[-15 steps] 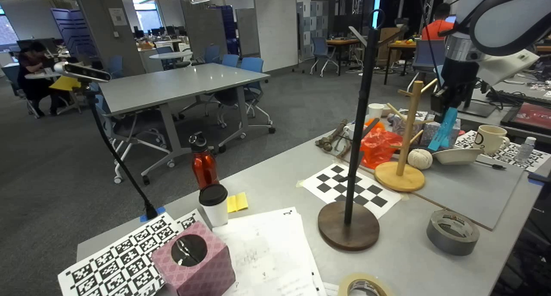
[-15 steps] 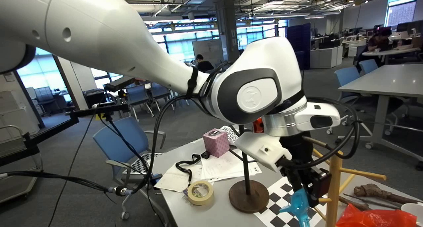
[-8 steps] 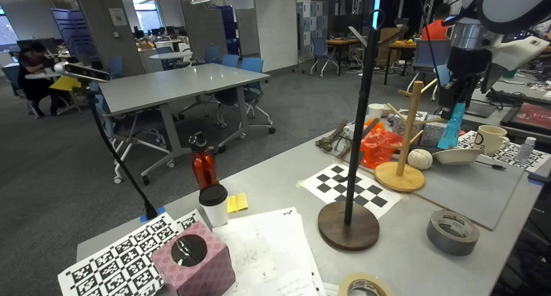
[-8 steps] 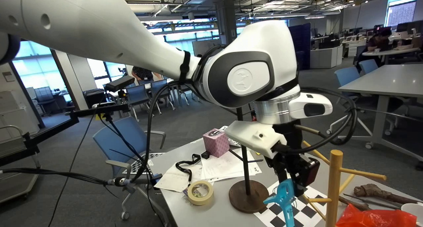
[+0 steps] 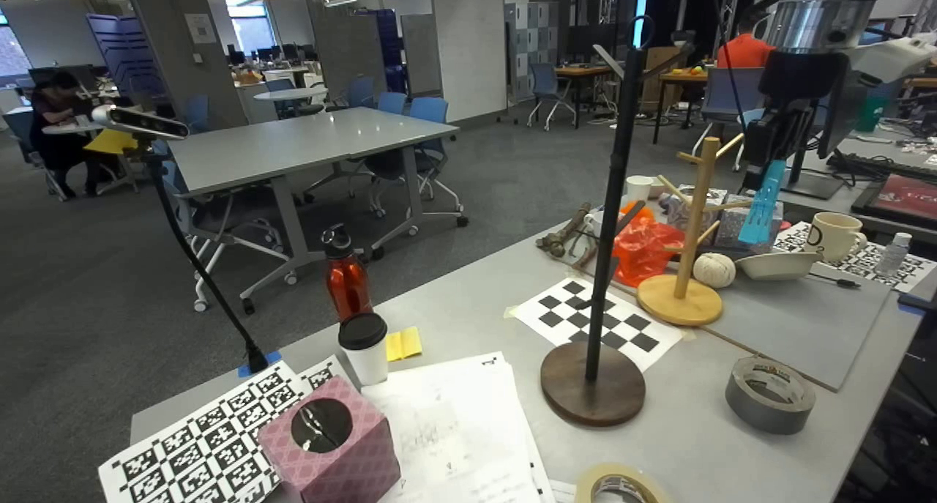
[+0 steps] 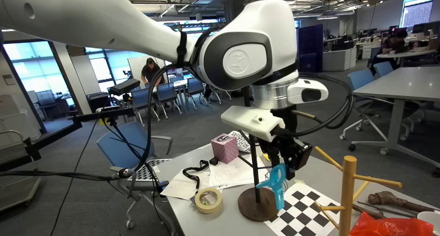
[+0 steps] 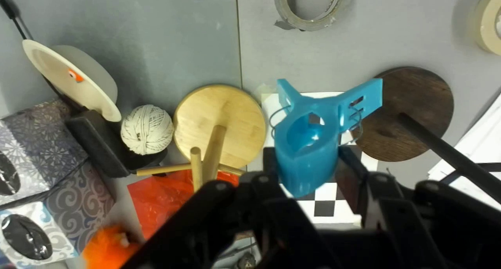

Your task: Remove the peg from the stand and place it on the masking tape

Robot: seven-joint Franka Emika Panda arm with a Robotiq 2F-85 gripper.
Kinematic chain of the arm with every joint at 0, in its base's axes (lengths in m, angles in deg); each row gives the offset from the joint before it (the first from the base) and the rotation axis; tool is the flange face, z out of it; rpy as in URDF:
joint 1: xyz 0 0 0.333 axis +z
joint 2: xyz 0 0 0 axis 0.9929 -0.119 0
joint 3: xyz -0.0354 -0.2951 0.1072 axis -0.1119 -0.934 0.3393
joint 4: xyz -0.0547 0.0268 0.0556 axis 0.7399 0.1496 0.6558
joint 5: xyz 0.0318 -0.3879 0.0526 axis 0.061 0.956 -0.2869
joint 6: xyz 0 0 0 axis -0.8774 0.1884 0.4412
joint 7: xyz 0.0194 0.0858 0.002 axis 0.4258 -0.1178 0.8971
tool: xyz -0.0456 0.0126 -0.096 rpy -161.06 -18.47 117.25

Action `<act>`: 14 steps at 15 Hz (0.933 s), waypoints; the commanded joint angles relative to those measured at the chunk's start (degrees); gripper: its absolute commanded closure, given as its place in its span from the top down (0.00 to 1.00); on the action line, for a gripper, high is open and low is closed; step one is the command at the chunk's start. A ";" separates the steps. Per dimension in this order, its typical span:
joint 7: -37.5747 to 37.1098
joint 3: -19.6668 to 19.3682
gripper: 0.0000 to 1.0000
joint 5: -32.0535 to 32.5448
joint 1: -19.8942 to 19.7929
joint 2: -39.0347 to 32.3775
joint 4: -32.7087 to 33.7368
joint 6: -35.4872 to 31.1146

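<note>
Now the hand (image 7: pixel 308 161) has the peg (image 5: pixel 763 204) pinched above the counter (image 5: pixel 703 455), apart from the stand (image 5: pixel 694 232): best carry it to the masking tape (image 5: pixel 761 406) near the counter's edge, centre it, and touch down before letting go.

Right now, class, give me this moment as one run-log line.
jaws: gripping peg | peg: clear of stand | grey tape roll: on table | placement: not yet done
</note>
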 commanded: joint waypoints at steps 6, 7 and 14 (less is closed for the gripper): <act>1.65 1.40 0.16 -5.03 0.35 2.01 1.51 -1.28; 1.57 1.51 0.16 -5.34 0.41 1.99 1.41 -2.57; -0.33 2.51 0.16 -4.92 1.54 1.24 -0.90 -17.37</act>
